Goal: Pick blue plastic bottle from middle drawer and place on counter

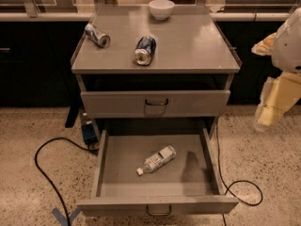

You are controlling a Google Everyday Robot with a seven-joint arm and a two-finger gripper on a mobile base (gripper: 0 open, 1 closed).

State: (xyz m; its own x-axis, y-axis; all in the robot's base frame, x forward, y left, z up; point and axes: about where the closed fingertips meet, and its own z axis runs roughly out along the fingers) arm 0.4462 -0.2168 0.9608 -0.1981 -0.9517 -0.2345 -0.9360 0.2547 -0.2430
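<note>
The blue plastic bottle (pixel 157 160) is clear with a white cap and a white label with blue print. It lies on its side on the floor of the open middle drawer (pixel 117 168), cap toward the front left. The counter (pixel 188 44) is the flat grey top of the cabinet. My gripper (pixel 269 113) hangs off the cream-coloured arm at the right edge of the view. It is to the right of the cabinet, at about the height of the upper drawer, well apart from the bottle.
Two dented blue-and-silver cans (pixel 97 35) (pixel 144 50) lie on the counter, and a white bowl (pixel 161 9) stands at its back. The upper drawer (pixel 155 102) is closed. Black cables (pixel 44 166) (pixel 242 187) trail on the speckled floor on both sides.
</note>
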